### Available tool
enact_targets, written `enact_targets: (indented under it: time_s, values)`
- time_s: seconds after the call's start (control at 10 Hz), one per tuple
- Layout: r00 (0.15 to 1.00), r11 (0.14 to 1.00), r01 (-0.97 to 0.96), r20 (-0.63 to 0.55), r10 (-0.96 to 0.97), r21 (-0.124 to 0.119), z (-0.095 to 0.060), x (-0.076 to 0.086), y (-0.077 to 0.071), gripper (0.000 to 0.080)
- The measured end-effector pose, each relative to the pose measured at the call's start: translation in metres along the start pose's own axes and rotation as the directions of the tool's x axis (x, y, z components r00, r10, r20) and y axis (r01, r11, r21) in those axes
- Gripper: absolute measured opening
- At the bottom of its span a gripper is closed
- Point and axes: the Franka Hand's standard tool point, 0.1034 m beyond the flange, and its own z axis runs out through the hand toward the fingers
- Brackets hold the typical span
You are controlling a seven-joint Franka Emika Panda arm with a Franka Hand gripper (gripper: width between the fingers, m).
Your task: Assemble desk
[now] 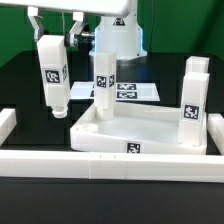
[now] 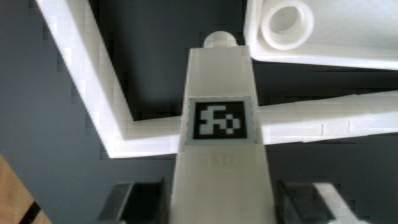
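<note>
My gripper (image 1: 50,36) hangs at the exterior view's upper left, shut on a white leg block (image 1: 53,75) that bears a square tag. The leg hangs upright in the air, above and just left of the tabletop's near-left corner. The tabletop (image 1: 150,136) is a shallow white tray with a raised rim. One leg (image 1: 103,85) stands upright at its back left, and two legs (image 1: 190,104) (image 1: 197,72) stand on its right side. In the wrist view the held leg (image 2: 222,130) runs out from between the gripper (image 2: 228,206) fingers. Its peg tip lies near a round hole in the tabletop corner (image 2: 294,28).
Long white border rails run along the front (image 1: 100,160) and the left (image 1: 5,124), and they meet in a corner (image 2: 111,110) to the left of the held leg. The marker board (image 1: 130,91) lies flat behind the tabletop. The arm's white base (image 1: 118,38) stands at the back.
</note>
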Motion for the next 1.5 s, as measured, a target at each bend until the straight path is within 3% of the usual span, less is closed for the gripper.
enact_targets:
  time_s: [0.1, 0.2, 0.5, 0.9, 1.2, 1.5]
  values:
    - [0.998, 1.0, -0.002, -0.058, 0.001, -0.009, -0.001, 0.003, 0.001, 0.029]
    - [0.999, 1.0, -0.006, -0.049, 0.006, 0.0, -0.001, 0.0, -0.007, 0.029]
    - [0.995, 0.995, -0.083, -0.047, 0.085, 0.046, -0.002, -0.002, -0.022, 0.029]
    - [0.996, 0.996, -0.082, -0.044, 0.084, 0.042, 0.001, -0.003, -0.024, 0.029]
    - [0.998, 1.0, -0.007, -0.055, 0.008, 0.028, 0.006, -0.008, -0.047, 0.029]
    - [0.998, 1.0, -0.009, -0.064, 0.011, 0.025, 0.006, -0.008, -0.045, 0.029]
